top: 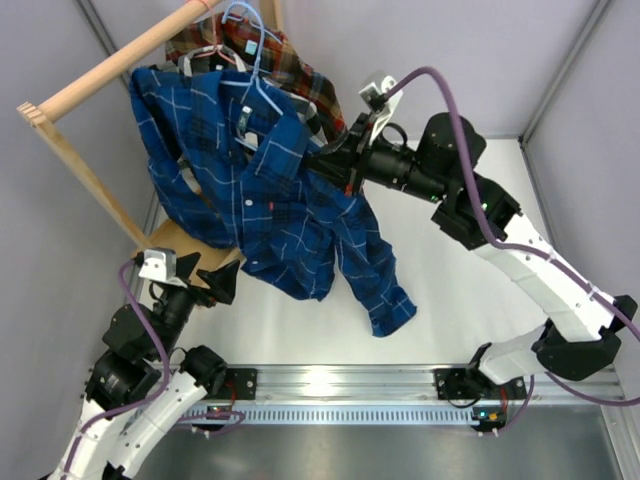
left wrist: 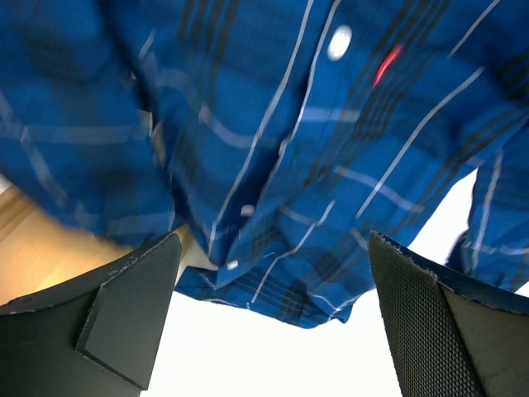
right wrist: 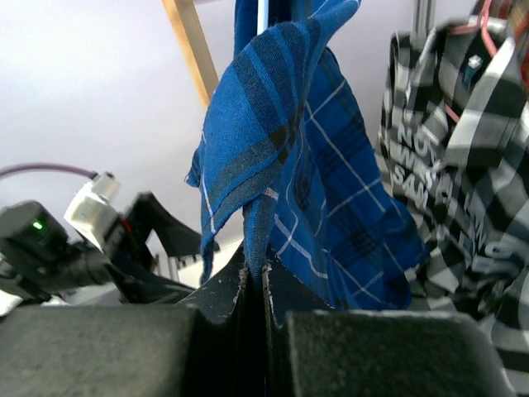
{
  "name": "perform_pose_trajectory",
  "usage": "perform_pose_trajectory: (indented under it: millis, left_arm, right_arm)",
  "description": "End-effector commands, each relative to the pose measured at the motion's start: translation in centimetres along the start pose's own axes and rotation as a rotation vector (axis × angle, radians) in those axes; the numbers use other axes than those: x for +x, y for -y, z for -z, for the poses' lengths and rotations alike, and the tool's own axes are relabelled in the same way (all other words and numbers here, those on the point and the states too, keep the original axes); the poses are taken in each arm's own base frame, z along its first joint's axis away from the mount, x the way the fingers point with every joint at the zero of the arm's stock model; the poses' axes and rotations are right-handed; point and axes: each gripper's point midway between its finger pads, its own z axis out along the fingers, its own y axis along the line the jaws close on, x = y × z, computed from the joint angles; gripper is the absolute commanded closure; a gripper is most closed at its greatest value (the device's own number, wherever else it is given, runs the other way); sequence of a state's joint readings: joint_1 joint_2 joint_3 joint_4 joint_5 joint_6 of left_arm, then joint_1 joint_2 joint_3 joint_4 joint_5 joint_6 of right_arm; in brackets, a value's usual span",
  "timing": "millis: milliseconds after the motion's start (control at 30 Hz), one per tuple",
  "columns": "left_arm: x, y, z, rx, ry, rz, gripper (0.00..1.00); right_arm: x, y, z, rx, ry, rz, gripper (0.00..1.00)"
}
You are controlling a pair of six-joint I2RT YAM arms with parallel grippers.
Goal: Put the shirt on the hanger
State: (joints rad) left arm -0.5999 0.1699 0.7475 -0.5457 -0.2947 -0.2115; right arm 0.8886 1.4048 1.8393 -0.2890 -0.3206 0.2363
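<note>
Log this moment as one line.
shirt: hanging from hanger | right gripper: shut on shirt | left gripper: open, under shirt hem

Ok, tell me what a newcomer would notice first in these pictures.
The big dark blue plaid shirt dominates, hanging by the wooden rack at the upper left of the top view, with one sleeve trailing down to the right. The right gripper is shut on a fold of its cloth. The left gripper sits wide open just under the hem.
</note>
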Motion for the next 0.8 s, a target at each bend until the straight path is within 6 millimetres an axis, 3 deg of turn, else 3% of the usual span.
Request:
perform_pose_trajectory:
  millis: [0,133,167,333,767]
  left_arm:
    - [-0.7,-0.3,-0.1,-0.019,0.035,0.017,0.02]
    - [-0.7,-0.4,0.0,-0.026,0.039,0.019,0.02]
    - [-0.8,-0.4,0.0,-0.027,0.042,0.02,0.02]
    - [-0.9,-0.8,0.2,-0.042,0.049,0.022,0.02]
    - [-0.8,-1.1,0.1,-0.064,0.051,0.024,0.02]
  right_arm:
    - [-6.2,-2.1,1.7,-0.017,0.252,0.099,1.0]
    - [-2.9,-1.2,-0.2,0.009,0.203,0.092,1.0]
    - [-3.1,-1.2,-0.5,0.007,0.227,0.096,1.0]
    - [-0.2,-0.3,-2.8,0.032,0.195,0.076,1.0]
    - [2.5,0.4,-7.6,0.028,0.184,0.035,1.0]
